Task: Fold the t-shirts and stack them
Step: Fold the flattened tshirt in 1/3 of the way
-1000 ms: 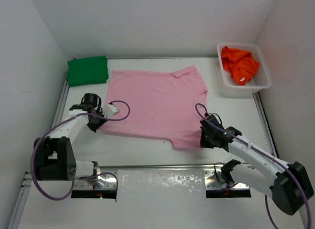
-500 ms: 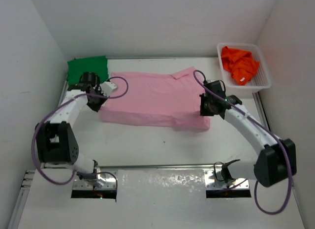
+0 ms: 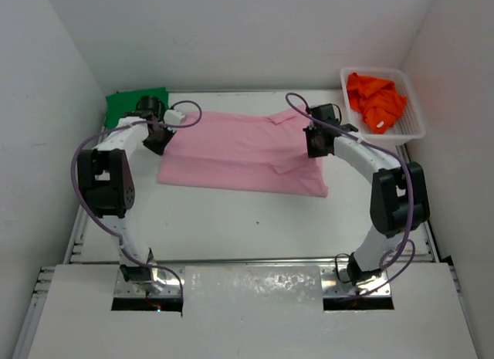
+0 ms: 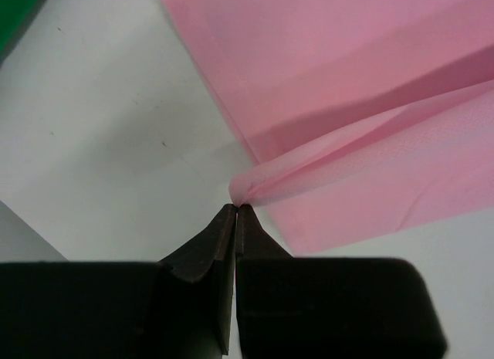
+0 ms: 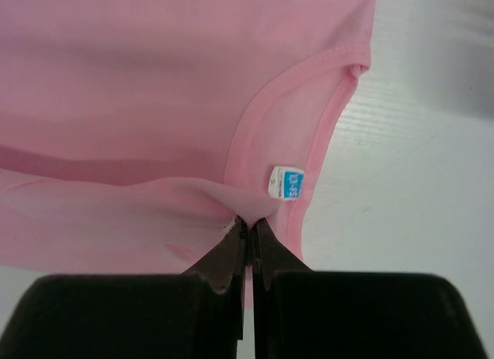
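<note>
The pale pink t-shirt (image 3: 239, 154) lies across the middle of the table, its near half doubled back over its far half. At the folded layer's left corner my left gripper (image 3: 165, 138) is shut on a pinch of pink cloth (image 4: 363, 81), seen at the fingertips in the left wrist view (image 4: 237, 207). My right gripper (image 3: 314, 149) is shut on the pink cloth (image 5: 154, 81) beside the collar and its blue-white label (image 5: 285, 181). The green t-shirt (image 3: 127, 106) lies folded at the back left. The orange t-shirt (image 3: 376, 100) is crumpled in the basket.
A white lattice basket (image 3: 378, 137) stands at the back right against the wall. White walls close in the left, back and right sides. Bare white tabletop (image 3: 247, 220) lies between the pink shirt and the arm bases.
Both grippers have carried the pink shirt's near edge away from the bases toward the back, folding the shirt over itself. Both stayed shut on the cloth.
</note>
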Motion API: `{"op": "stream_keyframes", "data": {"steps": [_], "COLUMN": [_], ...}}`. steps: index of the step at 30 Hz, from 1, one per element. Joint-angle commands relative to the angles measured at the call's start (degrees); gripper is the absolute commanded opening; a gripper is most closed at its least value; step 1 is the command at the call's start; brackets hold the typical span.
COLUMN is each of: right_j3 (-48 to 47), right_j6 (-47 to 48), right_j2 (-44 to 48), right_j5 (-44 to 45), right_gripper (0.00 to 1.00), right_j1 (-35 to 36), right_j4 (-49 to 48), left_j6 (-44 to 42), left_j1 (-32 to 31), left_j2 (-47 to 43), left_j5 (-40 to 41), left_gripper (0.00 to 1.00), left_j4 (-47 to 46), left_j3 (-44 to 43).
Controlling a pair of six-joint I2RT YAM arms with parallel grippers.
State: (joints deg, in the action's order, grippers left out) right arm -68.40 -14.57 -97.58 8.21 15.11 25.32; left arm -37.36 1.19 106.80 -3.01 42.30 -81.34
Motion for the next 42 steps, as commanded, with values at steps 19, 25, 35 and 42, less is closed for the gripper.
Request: {"op": "stream_keyframes", "data": {"steps": [19,25,35,42], "right_j3": [-19.1,-25.0,2.5,12.8], "right_j6": [7.3,5.5,-2.8,-7.1], "right_j2": [-18.2,-19.5,1.7,1.0], "right_j5": [-1.7,0.5,-7.6,-13.6], "right_gripper": [0.29,0.55,0.61,0.62], "right_j1": [-3.4,-4.4,-6.4,-9.7], "right_j4": [3.6,10.1,5.4,0.5], "left_j6": [7.7,12.0,10.8,12.5], "left_j1": [0.0,3.0,4.7,4.6], "left_j2": [11.2,11.5,2.4,4.0], "left_j5": [8.9,6.7,-7.3,-10.8], "left_gripper": [0.23,0.54,0.59,0.61], "left_j4": [-7.2,-5.1,0.3,-2.1], "left_j3": [-8.0,-14.8,2.3,5.3]}}
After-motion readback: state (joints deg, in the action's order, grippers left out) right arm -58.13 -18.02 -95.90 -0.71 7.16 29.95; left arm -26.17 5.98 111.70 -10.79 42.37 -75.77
